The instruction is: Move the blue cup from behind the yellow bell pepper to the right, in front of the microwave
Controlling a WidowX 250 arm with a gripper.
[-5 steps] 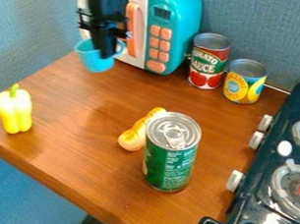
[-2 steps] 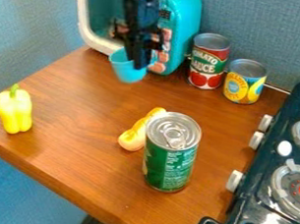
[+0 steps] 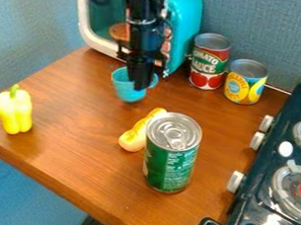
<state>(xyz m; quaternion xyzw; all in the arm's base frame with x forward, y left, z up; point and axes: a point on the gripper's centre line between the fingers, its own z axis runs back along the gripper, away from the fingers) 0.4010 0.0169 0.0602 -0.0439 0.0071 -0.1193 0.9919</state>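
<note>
Brown wooden desk (image 3: 64,146), teal-and-white toy microwave (image 3: 186,18), my black gripper (image 3: 141,87) before it.
I see a tall green can (image 3: 168,165) printed in white, a red-and-green labelled can (image 3: 209,65), a shorter yellow-and-blue labelled can (image 3: 244,85); my fingers grasp a light-blue plastic cup (image 3: 123,88) near the microwave.

From one stove (image 3: 252,205) outward, I count three cans (image 3: 168,165) (all upright), one cup (image 3: 125,88), one pepper (image 3: 14,112), one hot dog (image 3: 134,138), one microwave (image 3: 186,18).
</note>
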